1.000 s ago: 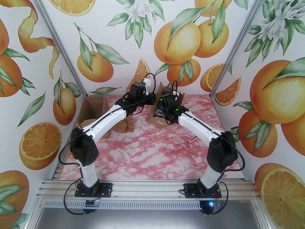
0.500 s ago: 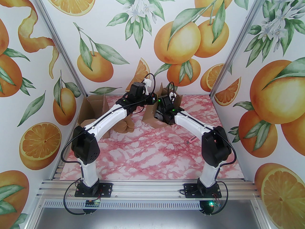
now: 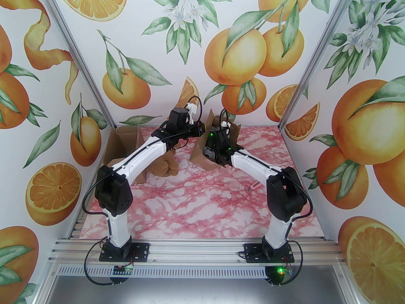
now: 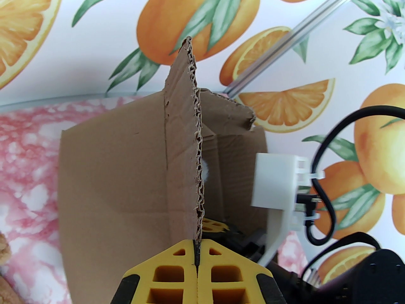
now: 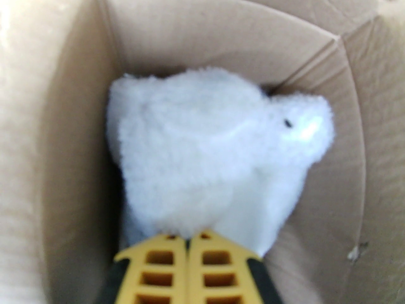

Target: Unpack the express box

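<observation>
Slippage threatens: right fingers pinch only a tuft of the white plush deep in the box at centre of the top view, and left fingers, clamped on its flap, could lose it under pull.

A wide stretch of table is lying free for you across the near middle. At the far left an open carton and a brown plush are blocking the way. Inside the express box a white plush toy is filling nearly all the room between its walls.
</observation>
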